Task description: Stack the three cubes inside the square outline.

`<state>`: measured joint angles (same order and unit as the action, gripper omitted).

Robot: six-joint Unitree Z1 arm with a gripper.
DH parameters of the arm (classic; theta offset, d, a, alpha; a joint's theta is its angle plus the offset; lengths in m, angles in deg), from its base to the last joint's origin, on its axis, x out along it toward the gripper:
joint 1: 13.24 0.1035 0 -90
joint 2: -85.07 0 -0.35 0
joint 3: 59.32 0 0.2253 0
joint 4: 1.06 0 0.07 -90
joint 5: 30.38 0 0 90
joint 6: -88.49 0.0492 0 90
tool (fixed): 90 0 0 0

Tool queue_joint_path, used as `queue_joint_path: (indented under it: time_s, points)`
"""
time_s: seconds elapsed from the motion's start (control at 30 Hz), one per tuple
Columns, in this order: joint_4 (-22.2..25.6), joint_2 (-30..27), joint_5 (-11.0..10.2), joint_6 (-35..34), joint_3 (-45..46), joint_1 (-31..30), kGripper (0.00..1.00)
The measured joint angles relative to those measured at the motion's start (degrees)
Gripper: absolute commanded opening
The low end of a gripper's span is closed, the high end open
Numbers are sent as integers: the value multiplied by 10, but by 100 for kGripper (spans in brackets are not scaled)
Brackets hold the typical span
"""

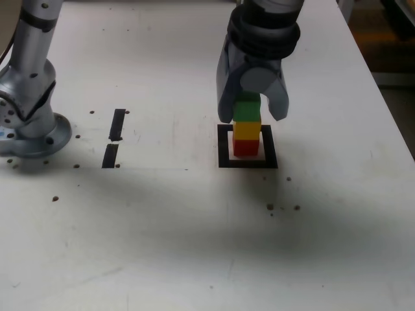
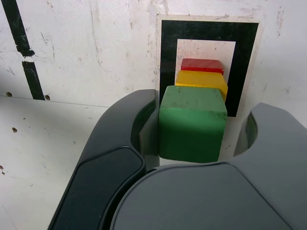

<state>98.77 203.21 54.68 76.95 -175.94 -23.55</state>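
My gripper (image 1: 252, 118) is open, and its two fingers (image 1: 279, 103) are on either side of the green cube (image 1: 247, 110). I can see a gap between the green cube and the finger on the exterior view's right. The other finger is right up close to the cube, and I cannot tell if it touches. So my gripper is not squeezing the cube.

The three cubes are in one little tower. The red cube (image 1: 246, 148) is at the bottom, the yellow cube (image 1: 246, 131) is in the middle, and the green cube is on top. The tower looks straight up, or nearly so. The red cube sits on the white part inside the square outline (image 1: 224, 159), and black tape goes all around it.

The outline is flat on the white table (image 1: 162, 259). Two short black strips (image 1: 117, 124) are on the table too, well apart from the tower, toward the exterior view's left. A round metal base (image 1: 42, 139) stands even farther that way.
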Motion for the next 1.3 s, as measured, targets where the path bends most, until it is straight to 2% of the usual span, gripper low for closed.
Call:
queue_joint_path:
  time_s: [0.37, 0.77, 0.9, 1.03, 1.3]
  points:
    - [-11, 0, 6, 3, 1, 0, 88]
    - [7, -8, 6, -11, 15, 0, 96]
    - [41, -60, 6, -14, 26, 0, 99]
    - [61, -125, -8, 3, 64, -7, 100]
    - [31, -256, -7, 4, 228, -12, 100]
